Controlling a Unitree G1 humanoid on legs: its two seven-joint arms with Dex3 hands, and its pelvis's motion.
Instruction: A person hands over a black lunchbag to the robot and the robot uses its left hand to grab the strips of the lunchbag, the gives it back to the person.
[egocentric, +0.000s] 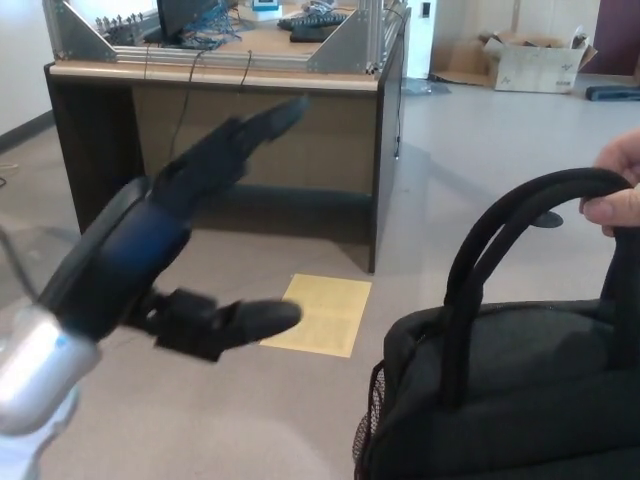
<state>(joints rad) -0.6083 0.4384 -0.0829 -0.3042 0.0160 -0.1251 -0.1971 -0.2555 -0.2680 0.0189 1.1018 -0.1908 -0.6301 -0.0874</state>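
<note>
A black lunchbag (510, 390) fills the lower right of the head view, hanging from its looped straps (500, 230). A person's hand (618, 195) at the right edge holds the top of the straps. My left hand (190, 240) is raised at the left centre, open, with its fingers (255, 125) stretched up and to the right and its thumb (245, 320) pointing toward the bag. It is apart from the straps, well to their left. My right hand does not show.
A dark desk (230, 150) with a metal frame and cables stands behind. A yellow sheet (325, 315) lies on the grey floor. A cardboard box (530, 65) sits at the far back right.
</note>
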